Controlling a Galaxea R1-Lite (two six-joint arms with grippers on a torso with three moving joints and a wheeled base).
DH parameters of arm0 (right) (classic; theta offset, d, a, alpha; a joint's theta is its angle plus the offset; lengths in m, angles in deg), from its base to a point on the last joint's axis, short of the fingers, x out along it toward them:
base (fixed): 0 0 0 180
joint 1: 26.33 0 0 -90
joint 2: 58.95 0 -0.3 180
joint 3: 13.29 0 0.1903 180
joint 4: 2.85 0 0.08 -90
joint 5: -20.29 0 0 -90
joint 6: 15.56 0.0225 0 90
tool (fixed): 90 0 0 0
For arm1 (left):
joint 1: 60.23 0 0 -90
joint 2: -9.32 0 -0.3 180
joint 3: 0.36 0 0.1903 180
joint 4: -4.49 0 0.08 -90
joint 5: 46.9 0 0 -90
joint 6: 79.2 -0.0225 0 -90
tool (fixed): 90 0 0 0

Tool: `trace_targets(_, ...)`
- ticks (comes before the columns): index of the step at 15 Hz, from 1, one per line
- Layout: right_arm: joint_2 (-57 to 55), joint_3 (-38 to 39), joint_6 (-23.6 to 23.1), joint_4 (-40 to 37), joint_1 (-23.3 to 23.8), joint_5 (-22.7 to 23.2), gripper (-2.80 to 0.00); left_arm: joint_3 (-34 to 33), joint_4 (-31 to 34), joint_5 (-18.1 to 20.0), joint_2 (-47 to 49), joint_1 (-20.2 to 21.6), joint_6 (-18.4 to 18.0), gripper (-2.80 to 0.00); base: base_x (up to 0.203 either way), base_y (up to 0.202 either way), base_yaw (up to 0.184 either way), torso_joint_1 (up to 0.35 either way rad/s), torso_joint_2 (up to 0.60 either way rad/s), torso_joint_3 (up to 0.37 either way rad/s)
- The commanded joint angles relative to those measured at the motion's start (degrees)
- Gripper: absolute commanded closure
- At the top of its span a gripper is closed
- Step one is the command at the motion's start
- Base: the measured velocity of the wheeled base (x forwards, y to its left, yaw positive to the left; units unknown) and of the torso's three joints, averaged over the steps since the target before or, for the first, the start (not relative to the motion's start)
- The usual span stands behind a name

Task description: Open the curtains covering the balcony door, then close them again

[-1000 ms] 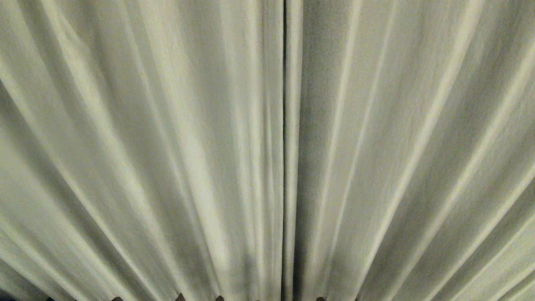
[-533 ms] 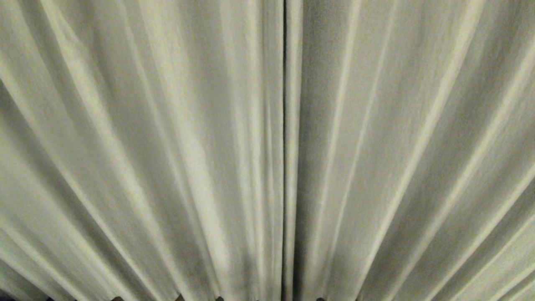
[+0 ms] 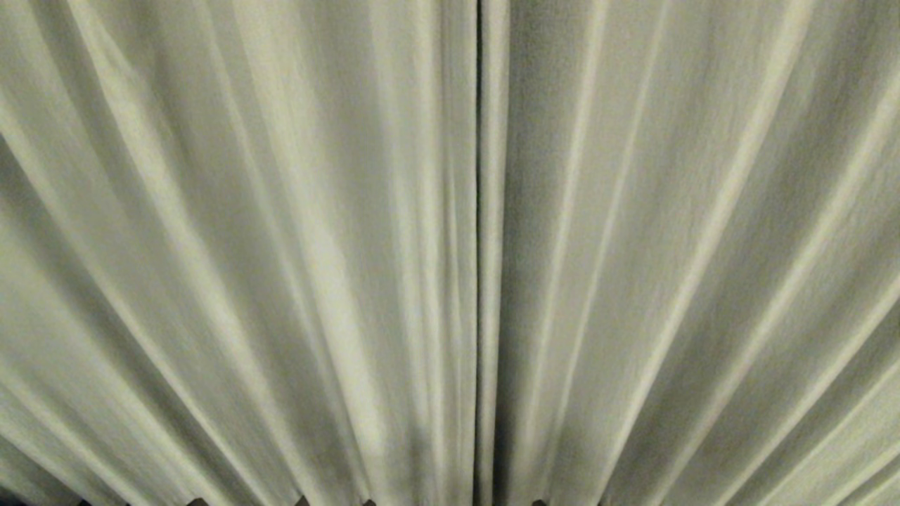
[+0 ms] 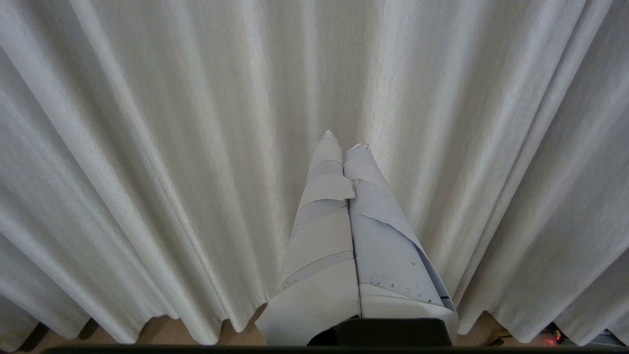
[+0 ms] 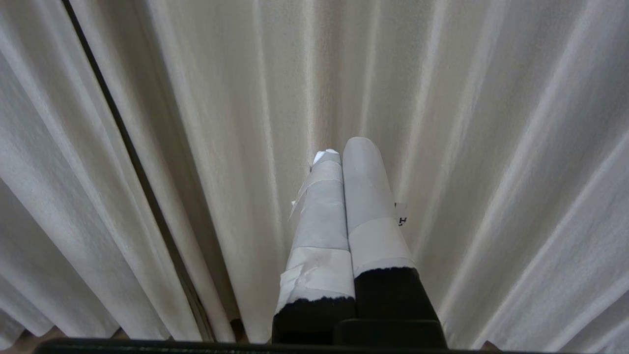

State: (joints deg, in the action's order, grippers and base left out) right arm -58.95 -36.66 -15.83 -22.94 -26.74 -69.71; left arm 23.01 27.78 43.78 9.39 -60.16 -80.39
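From my head view, the two cream-white, floor-length panels of thin pleated woven fabric, the curtains (image 3: 281, 253), fill everything in front of me. They hang drawn together, their inner edges meeting at a narrow dark vertical slit (image 3: 479, 211) just right of centre, so the balcony door is hidden behind them and nothing of it shows. Neither of my arms appears here.

In the left wrist view, my left gripper (image 4: 341, 142) points at the left panel, its tape-wrapped fingers (image 4: 324, 206) pressed together with nothing between them. Whether the tips touch the cloth I cannot tell. The wavy bottom hem (image 4: 196, 329) hangs over a brownish floor (image 4: 162, 332).

In the right wrist view, my right gripper (image 5: 344, 147) is likewise closed and empty, facing the right panel, with the dark slit off to its left.

I judge this cloth light, soft and yielding: it should bunch and slide rather than resist, and a loose pinch may slip off a single pleat. The best hold, I think, is each panel's inner edge beside the slit, pinching a fold of fabric, then drawing it sideways along its track, gently so nothing snags.
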Motion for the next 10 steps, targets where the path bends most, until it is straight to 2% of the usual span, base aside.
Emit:
trace_targets(1, 0.0, 0.0, 0.1, 0.0, 0.0, -0.1, 0.00, 0.1, 0.0, 0.0, -0.1, 0.0, 0.0, 0.00, 0.000, 0.000, 0.000, 0.000, 0.00, 0.000)
trace_targets(10, 0.0, 0.0, -0.1, 0.0, 0.0, 0.0, 0.00, 0.0, 0.0, 0.0, -0.1, 0.0, 0.0, 0.00, 0.000, 0.000, 0.000, 0.000, 0.00, 0.000)
